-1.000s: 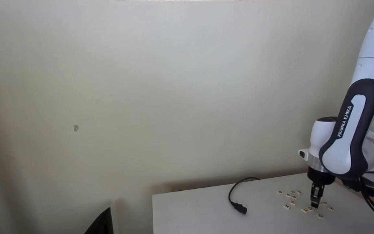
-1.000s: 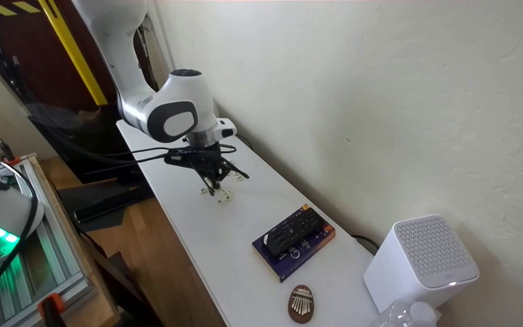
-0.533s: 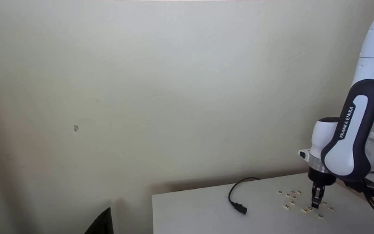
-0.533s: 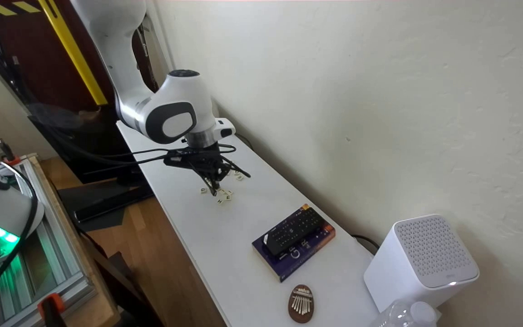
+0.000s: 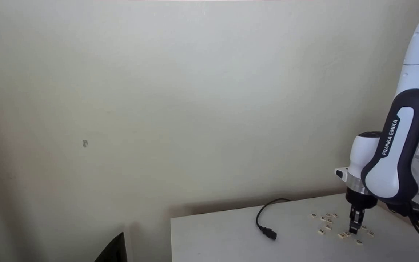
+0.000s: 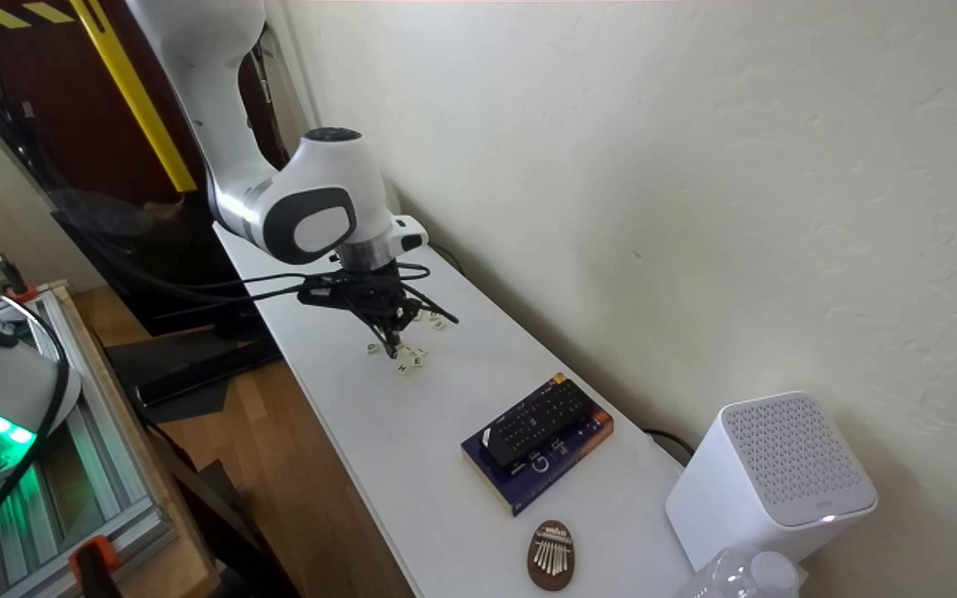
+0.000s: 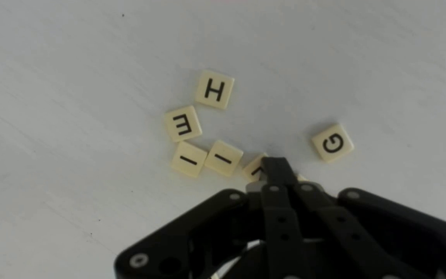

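My gripper (image 7: 279,166) is shut, its fingertips together, with nothing visible between them. It points down low over the white table (image 6: 379,432), among several cream letter tiles. In the wrist view a tile (image 7: 252,170) is partly hidden behind the fingertips; touching or apart, I cannot tell. Beside it lie two I tiles (image 7: 223,158) (image 7: 189,159), an E tile (image 7: 183,124) and an H tile (image 7: 215,89). A G tile (image 7: 333,143) lies apart on the right. The gripper also shows in both exterior views (image 5: 354,231) (image 6: 391,353). An N tile (image 5: 321,231) lies farther off.
A black power cable (image 5: 268,233) lies on the table near the wall. A black remote (image 6: 541,419) rests on a purple book (image 6: 541,473). A brown thumb piano (image 6: 551,556), a white box-shaped device (image 6: 769,482) and a clear bottle (image 6: 736,577) are farther along.
The arm has shifted very slightly, rightward in an exterior view, with the gripper staying low over the tiles. The tiles show no visible movement.
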`<state>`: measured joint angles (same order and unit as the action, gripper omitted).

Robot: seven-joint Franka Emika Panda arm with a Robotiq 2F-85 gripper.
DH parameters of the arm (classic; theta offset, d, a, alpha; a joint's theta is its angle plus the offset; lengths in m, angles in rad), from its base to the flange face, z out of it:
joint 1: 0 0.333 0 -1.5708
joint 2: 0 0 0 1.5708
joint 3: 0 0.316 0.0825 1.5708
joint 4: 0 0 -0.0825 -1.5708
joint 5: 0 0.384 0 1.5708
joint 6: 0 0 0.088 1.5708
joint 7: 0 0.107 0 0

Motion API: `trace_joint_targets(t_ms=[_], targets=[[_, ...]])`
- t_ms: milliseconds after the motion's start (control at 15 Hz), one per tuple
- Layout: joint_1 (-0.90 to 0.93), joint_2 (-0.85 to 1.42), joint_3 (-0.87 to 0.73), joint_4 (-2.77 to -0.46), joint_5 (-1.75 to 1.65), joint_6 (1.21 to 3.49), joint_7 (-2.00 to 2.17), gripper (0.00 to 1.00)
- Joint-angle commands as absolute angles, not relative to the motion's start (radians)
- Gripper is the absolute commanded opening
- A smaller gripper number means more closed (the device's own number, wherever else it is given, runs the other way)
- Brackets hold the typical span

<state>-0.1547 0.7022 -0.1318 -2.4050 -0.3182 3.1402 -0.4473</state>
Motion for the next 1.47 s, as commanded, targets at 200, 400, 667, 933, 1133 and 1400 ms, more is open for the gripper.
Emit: trace_joint_targets(t_ms=[200, 400, 667, 933, 1133, 1400], targets=[[-0.174, 0.725, -0.111, -2.424, -0.352, 3.159, -0.462, 0.00], [-0.180, 0.722, -0.105, -2.427, -0.353, 3.160, -0.468, 0.00], [-0.184, 0.721, -0.098, -2.431, -0.353, 3.161, -0.472, 0.00], [-0.186, 0.721, -0.095, -2.434, -0.352, 3.163, -0.473, 0.00], [-0.195, 0.712, -0.089, -2.438, -0.350, 3.167, -0.472, 0.00], [-0.238, 0.677, -0.061, -2.465, -0.350, 3.193, -0.477, 0.00]])
